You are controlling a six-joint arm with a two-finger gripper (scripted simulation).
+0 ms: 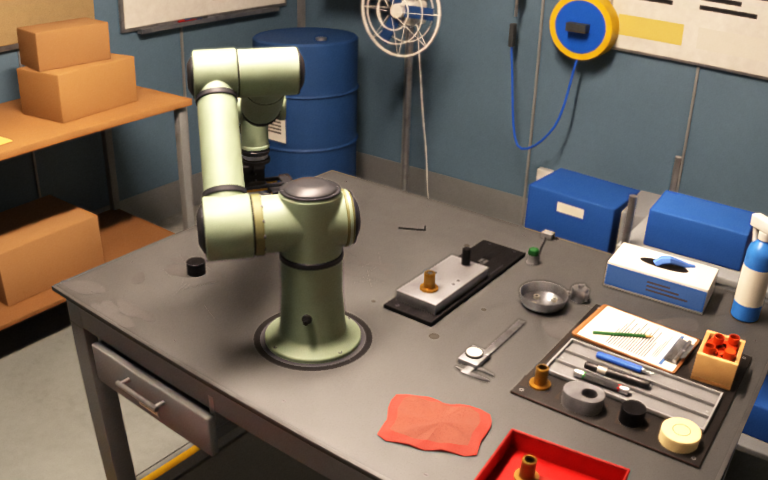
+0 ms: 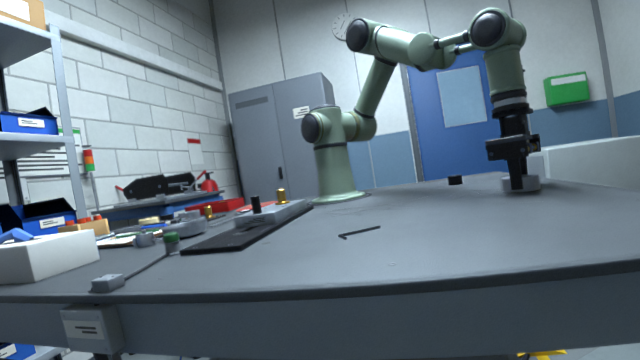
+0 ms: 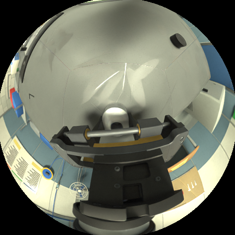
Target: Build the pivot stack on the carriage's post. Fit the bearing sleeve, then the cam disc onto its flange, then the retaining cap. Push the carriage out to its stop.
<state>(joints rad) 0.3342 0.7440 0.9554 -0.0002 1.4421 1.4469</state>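
A pale grey cam disc (image 2: 521, 183) with a centre hole lies flat at the table's far corner behind the arm's base, and my gripper (image 2: 516, 186) has closed on it; in the wrist camera the cam disc (image 3: 116, 122) sits between the fingers of my gripper (image 3: 116, 125). A black retaining cap (image 1: 196, 266) stands apart on the table near the left edge. The carriage (image 1: 442, 280), a light grey block on a black base plate, carries a brass bearing sleeve (image 1: 429, 281) on its post and a black knob (image 1: 466, 255) at its far end.
A black tray (image 1: 627, 386) at the right holds another brass sleeve, a grey ring, a black cap and a cream disc. A red bin (image 1: 552, 461), red cloth (image 1: 435, 424), calipers (image 1: 488, 349), metal bowl (image 1: 544, 296) and hex key (image 1: 412, 228) lie around.
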